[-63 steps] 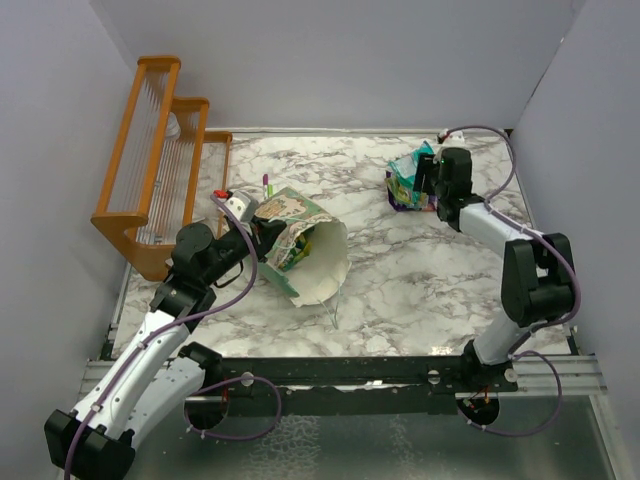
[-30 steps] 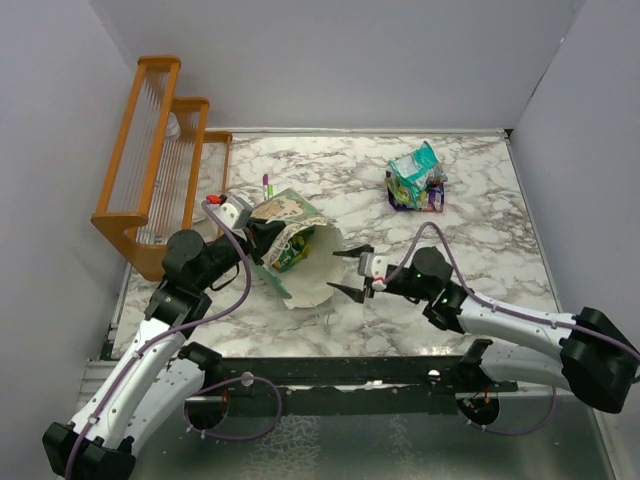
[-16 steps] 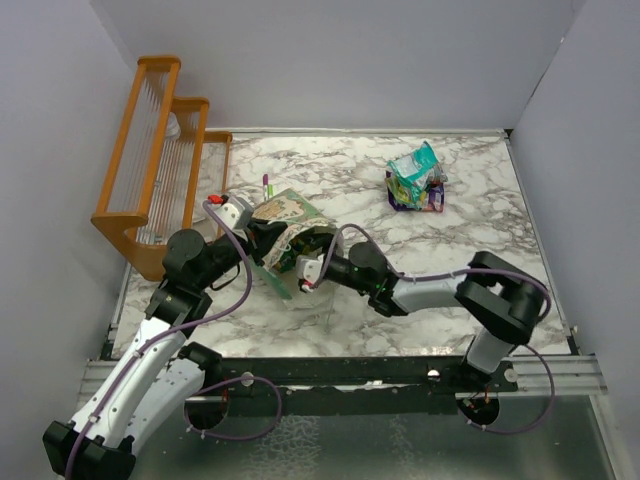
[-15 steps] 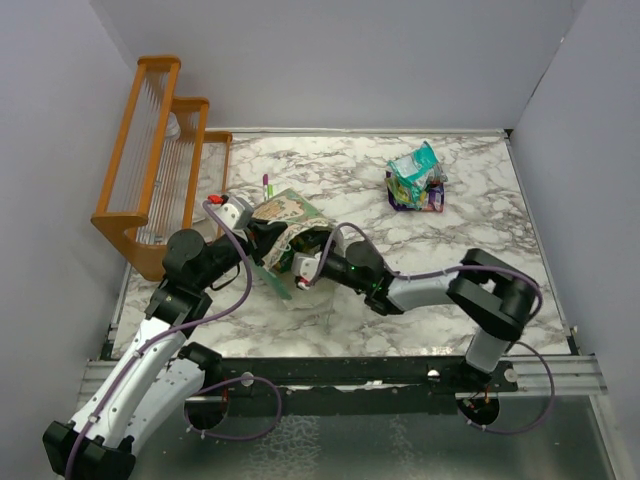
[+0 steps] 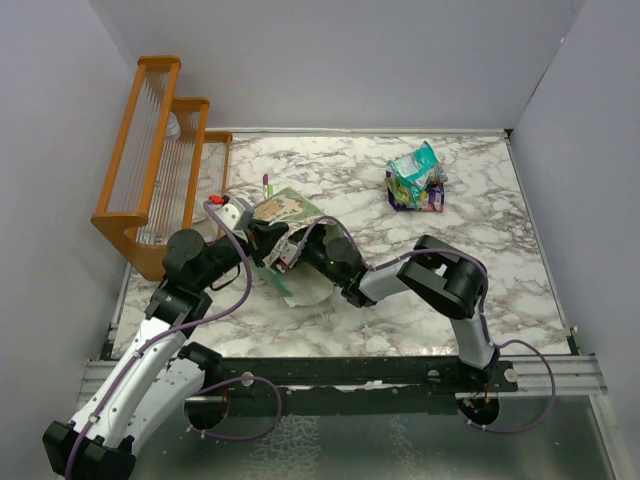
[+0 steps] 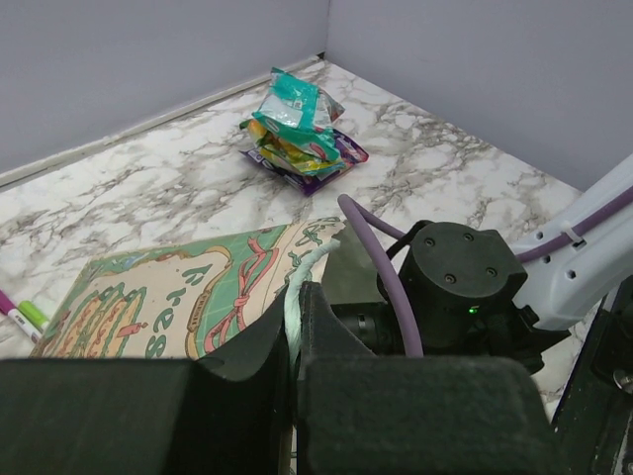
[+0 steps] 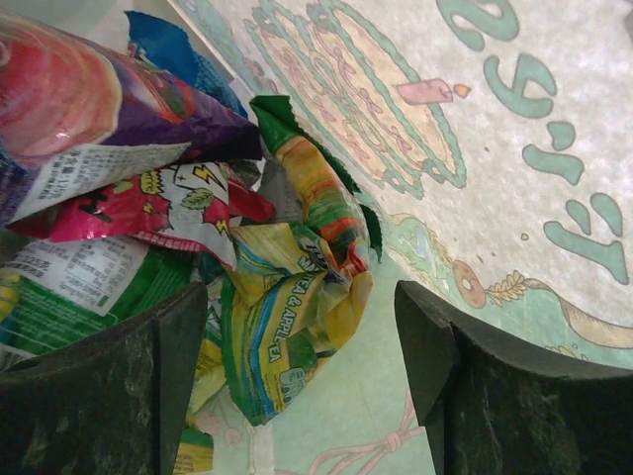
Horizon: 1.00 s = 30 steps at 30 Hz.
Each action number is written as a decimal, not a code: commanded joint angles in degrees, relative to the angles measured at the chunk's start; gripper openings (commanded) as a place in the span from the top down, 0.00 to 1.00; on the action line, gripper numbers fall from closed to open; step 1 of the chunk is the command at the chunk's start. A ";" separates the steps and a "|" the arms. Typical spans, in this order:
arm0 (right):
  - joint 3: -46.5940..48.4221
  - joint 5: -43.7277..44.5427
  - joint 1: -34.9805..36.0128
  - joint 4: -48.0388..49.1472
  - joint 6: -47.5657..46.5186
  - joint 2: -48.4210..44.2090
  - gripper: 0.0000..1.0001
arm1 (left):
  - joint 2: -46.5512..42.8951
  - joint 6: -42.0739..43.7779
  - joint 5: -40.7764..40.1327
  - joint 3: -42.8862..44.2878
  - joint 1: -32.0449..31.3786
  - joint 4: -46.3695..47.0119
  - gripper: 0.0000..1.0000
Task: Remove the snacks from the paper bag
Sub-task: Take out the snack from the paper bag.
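- Green-yellow foil packet [image 7: 297, 327] sits dead ahead of my right claw [image 7: 297, 396], between the two fingers [image 7: 99, 386]. Jaws are spread wide, nothing gripped yet.
- Its long axis runs away from me, roughly along my reach. The fingers straddle its narrow width, so I judge a straight close would catch it.
- Just past it, left in my wrist view, are a pink packet [image 7: 168, 208], a green packet [image 7: 59, 297] and a purple packet [image 7: 99, 109], crumpled and touching. Risk: I pinch two at once.
- Around all of this is the paper bag [image 7: 475, 148], on its side, print showing through the wall. I am deep in its mouth.
- Left claw [image 6: 295, 307] is clamped on the bag's mint rim beside my wrist, so the right arm is the free, nearer one.
- Far behind me, outside the bag and well apart, is a pile of snacks [image 5: 415, 178].
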 commanded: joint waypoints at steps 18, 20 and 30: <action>8.56 -7.09 -6.87 -0.85 12.65 8.41 0.37 | -1.40 -0.76 2.38 -0.28 0.35 2.70 1.00; 8.28 -7.95 -7.11 -0.93 12.92 8.16 0.54 | -1.46 -0.79 2.38 -0.28 0.33 2.69 1.00; 5.10 -11.59 -7.07 -3.06 12.79 2.09 0.92 | -0.80 -0.88 2.23 -0.37 0.35 2.89 1.00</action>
